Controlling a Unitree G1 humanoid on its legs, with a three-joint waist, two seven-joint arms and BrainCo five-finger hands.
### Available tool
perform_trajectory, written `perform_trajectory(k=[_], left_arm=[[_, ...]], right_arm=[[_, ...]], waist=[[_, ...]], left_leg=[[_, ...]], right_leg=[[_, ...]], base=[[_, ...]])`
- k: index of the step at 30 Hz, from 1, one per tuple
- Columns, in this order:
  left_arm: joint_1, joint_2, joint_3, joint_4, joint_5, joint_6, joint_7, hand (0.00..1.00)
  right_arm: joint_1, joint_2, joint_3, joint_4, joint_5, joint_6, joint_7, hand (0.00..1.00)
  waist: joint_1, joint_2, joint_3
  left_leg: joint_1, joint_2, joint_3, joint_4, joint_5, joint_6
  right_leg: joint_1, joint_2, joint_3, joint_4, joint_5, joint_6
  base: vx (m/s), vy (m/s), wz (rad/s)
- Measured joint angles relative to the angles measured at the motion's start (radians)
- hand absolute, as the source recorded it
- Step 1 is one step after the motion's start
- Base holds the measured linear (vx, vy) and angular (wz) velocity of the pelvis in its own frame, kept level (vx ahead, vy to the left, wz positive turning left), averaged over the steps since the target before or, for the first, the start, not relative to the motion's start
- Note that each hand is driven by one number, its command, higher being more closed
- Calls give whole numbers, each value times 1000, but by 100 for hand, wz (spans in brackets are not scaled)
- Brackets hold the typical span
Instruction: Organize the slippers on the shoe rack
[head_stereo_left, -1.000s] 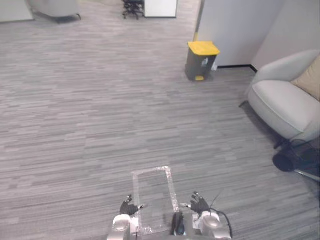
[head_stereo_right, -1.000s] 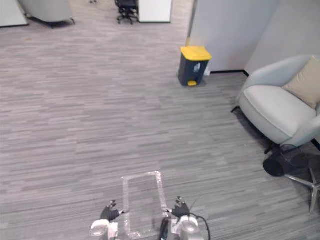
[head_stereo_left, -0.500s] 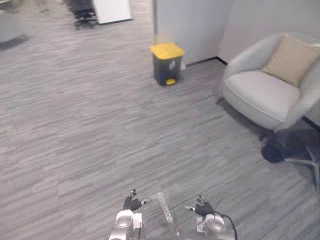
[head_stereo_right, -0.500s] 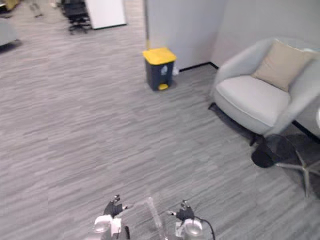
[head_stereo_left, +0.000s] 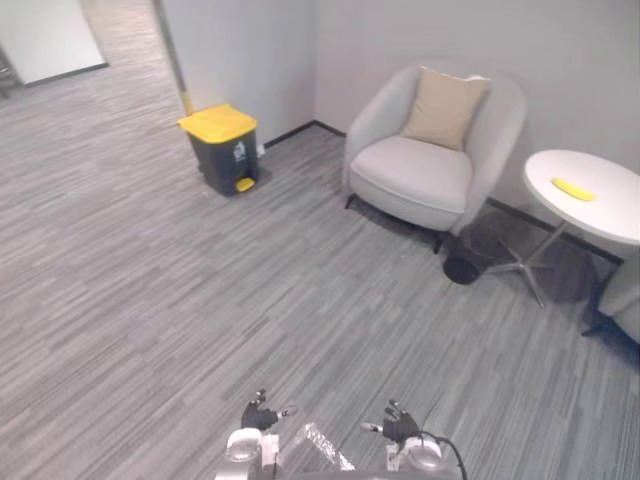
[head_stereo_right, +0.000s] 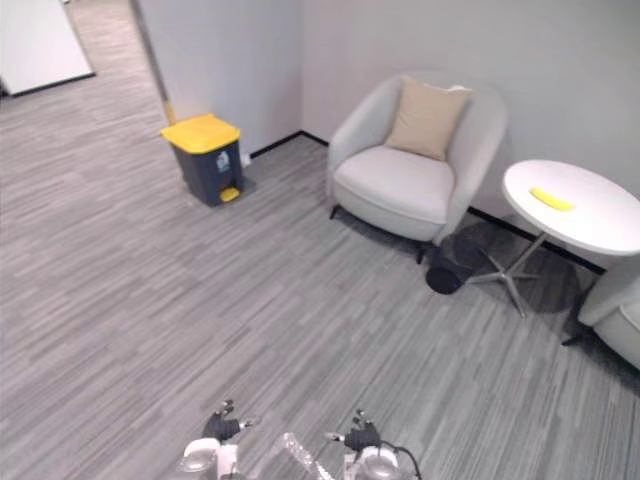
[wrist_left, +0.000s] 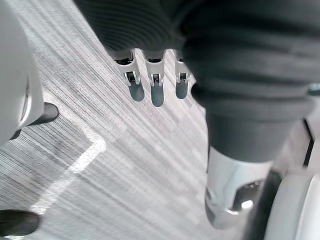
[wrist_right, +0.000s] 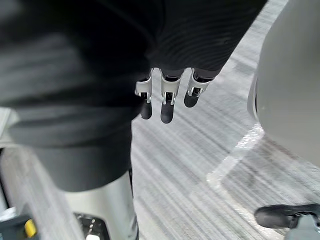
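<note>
Both hands hang low over the grey plank floor (head_stereo_left: 150, 300) with nothing in them. The left hand (head_stereo_left: 260, 413) has its fingers (wrist_left: 156, 92) straight and relaxed, pointing down at the floor, and the right hand (head_stereo_left: 398, 425) is the same, fingers (wrist_right: 167, 107) loose and bare of any load. Between them lies a strip of pale tape (head_stereo_left: 325, 448) stuck to the floor.

Taking the yellow-lidded bin (head_stereo_left: 222, 148) as landmark: over the last second the whole picture has swung, so the head camera has turned, not the things. The bin sat a little right of centre in the view and now stands left of centre. To the right of the bin a pale armchair (head_stereo_left: 430, 150) with a tan cushion (head_stereo_left: 443, 108) has come fully into sight, and further right of the bin again a round white table (head_stereo_left: 590, 195) carrying a small yellow object (head_stereo_left: 573, 188). The tape, earlier a full rectangle outline at the robot's feet, now shows as a short piece

For the task this reads as a turn to search or to reposition: neither slippers nor a shoe rack can be seen anywhere around the bin, the chair or the table, so where they lie cannot be told, nor how far the tidying stands
</note>
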Motion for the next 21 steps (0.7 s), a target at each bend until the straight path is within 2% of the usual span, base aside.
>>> perform_trajectory(k=[2, 4, 6, 7, 8, 9, 10, 11, 12, 13, 15, 16, 17, 18, 19, 21], left_arm=[[2, -1, -13, 0, 0, 0, -4, 0], [4, 1, -16, 0, 1, 0, -6, 0], [-3, 4, -14, -10, 1, -1, -8, 0], [-3, 4, -1, -25, 1, -2, -8, 0], [-2, 6, 35, -54, 1, -1, -9, 0], [1, 3, 45, -64, 1, -1, -8, 0], [6, -5, 66, -80, -1, -2, -8, 0], [10, -9, 79, -87, -1, -2, -8, 0], [14, -4, 84, -92, -1, -3, -8, 0], [17, -8, 89, -99, -1, -3, -9, 0], [17, -23, 94, -109, -1, -3, -9, 0], [22, -28, 89, -118, -5, -3, -9, 0], [27, -27, 89, -119, -14, -4, -9, 0], [40, -27, 88, -115, -30, -3, -8, 0], [41, -27, 89, -105, -41, -2, -8, 0], [48, -11, 106, -98, -41, -2, -2, 0]], right_arm=[[-17, -27, 1, 37, 0, 0, 0, 0], [-20, -37, 0, 44, 0, -1, 0, 0], [-23, -50, -3, 54, 2, -5, -1, 0], [-23, -49, -5, 53, 2, -7, -1, 0], [-20, -49, -3, 40, 2, -7, -4, 0], [-14, -51, 2, 29, 2, -7, -5, 0], [-1, -53, 3, 5, 3, -9, -8, 0], [2, -52, 3, -14, 4, -7, -10, 0], [3, -51, 2, -26, 5, -7, -13, 0], [5, -56, -1, -27, 7, -7, -17, 0], [4, -62, -1, -27, 12, 0, -19, 0], [4, -63, -1, -23, 14, 3, -18, 0], [3, -63, -3, -21, 14, 3, -18, 0], [3, -69, -4, -18, 14, 3, -17, 0], [3, -69, -23, -6, 14, 5, -19, 0], [24, -53, -30, -11, 14, 7, -17, 0]], waist=[[-6, 18, -3], [-10, 24, 0], [-10, 10, 19], [-6, 4, 30], [5, 7, 44], [10, 14, 48], [21, 42, 58], [27, 50, 60], [31, 40, 59], [31, 34, 56], [33, 31, 57], [38, 30, 55], [41, 36, 51], [38, 63, 38], [37, 88, 24], [42, 46, -3]], left_leg=[[5, 14, 0, -33, 26, -12], [14, 24, 1, -35, 28, -14], [-9, 47, 1, 81, 7, -41], [-43, 74, 1, 195, -11, -51], [-104, 137, -1, 397, -17, -49], [-125, 159, -4, 464, -15, -46], [-167, 202, -33, 596, 8, -13], [-193, 217, -60, 668, 44, 11], [-220, 210, -95, 716, 52, 17], [-217, 152, -149, 658, -26, 5], [-230, 64, -216, 549, -103, -2], [-215, -3, -295, 400, -108, -22], [-194, -25, -341, 313, -99, -23], [-170, -25, -392, 196, -60, -1], [-147, -4, -388, 161, -13, -22], [-118, -16, -344, 121, -12, -15]], right_leg=[[34, 39, 13, -108, 52, -9], [59, 56, 17, -153, 71, -12], [84, 64, 39, -176, 76, -15], [98, 74, 60, -186, 79, -22], [102, 98, 114, -182, 68, -41], [101, 109, 131, -176, 60, -53], [101, 140, 174, -161, 49, -59], [99, 154, 212, -148, 43, -68], [93, 153, 257, -137, 37, -75], [77, 136, 297, -115, 27, -81], [64, 118, 350, -106, 32, -88], [47, 107, 383, -93, 26, -74], [38, 109, 394, -88, 23, -67], [39, 134, 417, -89, 20, -50], [50, 161, 442, -87, 12, -35], [64, 136, 446, -93, 13, -16]], base=[[42, -84, -26], [23, -82, -18], [-33, -88, -26], [-50, -90, -75], [-46, -68, -93], [-50, -48, -127], [-21, -20, -112], [1, -3, -128], [57, 42, -120], [101, 52, -102], [103, 51, -82], [88, 102, -80], [110, 166, -85], [153, 218, -83], [177, 181, -82], [232, 123, -61]])
